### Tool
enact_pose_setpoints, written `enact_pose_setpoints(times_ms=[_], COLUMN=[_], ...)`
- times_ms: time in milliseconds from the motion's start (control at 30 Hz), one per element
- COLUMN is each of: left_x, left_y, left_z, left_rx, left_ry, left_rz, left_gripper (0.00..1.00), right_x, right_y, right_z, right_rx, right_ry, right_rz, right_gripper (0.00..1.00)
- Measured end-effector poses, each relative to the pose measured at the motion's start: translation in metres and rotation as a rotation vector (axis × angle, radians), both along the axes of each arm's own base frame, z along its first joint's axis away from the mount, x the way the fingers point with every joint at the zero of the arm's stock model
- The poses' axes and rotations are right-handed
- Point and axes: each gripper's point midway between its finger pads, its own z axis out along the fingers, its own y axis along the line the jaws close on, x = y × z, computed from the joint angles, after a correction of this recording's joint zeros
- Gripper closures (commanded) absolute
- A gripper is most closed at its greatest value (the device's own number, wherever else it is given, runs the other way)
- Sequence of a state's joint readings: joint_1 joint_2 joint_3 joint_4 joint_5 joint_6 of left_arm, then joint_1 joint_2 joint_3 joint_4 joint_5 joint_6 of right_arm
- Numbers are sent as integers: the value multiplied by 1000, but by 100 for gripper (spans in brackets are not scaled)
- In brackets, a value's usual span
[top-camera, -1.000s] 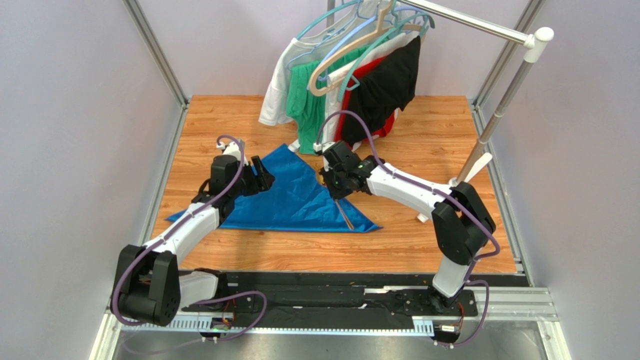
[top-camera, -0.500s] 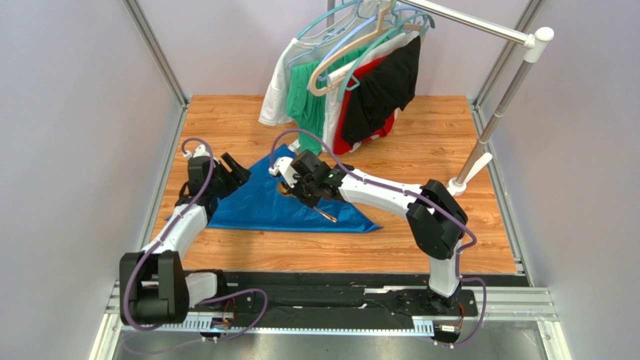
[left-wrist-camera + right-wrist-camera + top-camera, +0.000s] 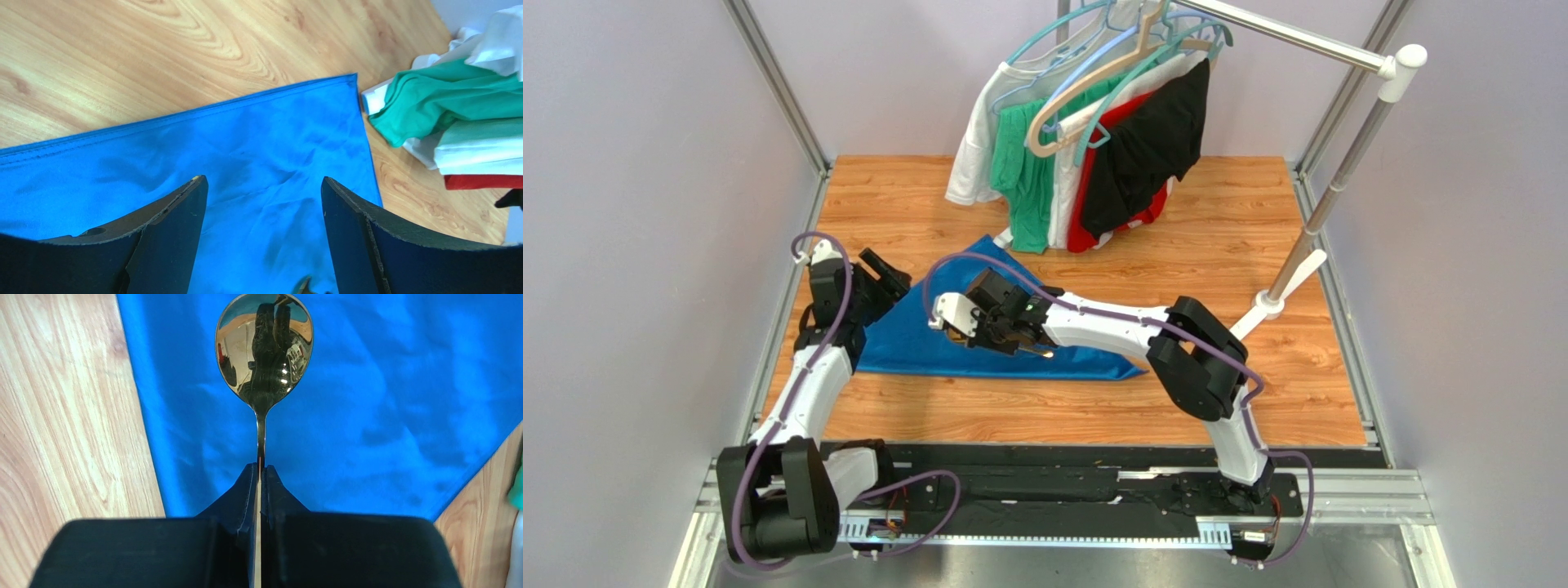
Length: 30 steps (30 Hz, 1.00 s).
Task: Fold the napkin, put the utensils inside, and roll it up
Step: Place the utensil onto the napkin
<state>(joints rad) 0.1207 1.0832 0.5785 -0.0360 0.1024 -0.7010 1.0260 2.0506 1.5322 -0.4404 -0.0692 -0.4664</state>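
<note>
The right gripper (image 3: 259, 468) is gripping the spoon (image 3: 264, 346) by its handle, jaws closed tight — bowl pointing left, long axis over the left half of the folded blue napkin (image 3: 1087, 359) on the table (image 3: 1210, 221) — while the left gripper (image 3: 263, 180) is hovering open and empty at the napkin's left edge.

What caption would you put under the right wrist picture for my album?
A shiny spoon pinched in the right gripper, over the blue napkin.
</note>
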Motion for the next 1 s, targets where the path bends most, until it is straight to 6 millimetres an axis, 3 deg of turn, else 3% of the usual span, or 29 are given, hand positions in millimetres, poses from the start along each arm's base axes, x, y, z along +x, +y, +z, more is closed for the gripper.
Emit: enact_pose_setpoints(times_ms=[500, 1000], left_x=[-1, -2], left_y=[4, 4], left_z=[3, 1], left_rx=[1, -9], left_ry=[-10, -4], left_rz=[14, 10], left_gripper=[23, 23], right_x=[-22, -7], right_y=[24, 35], right_z=[-17, -23], right_rx=[-30, -65], right_ry=[-39, -79], right_rz=[106, 66], right_gripper=[100, 100])
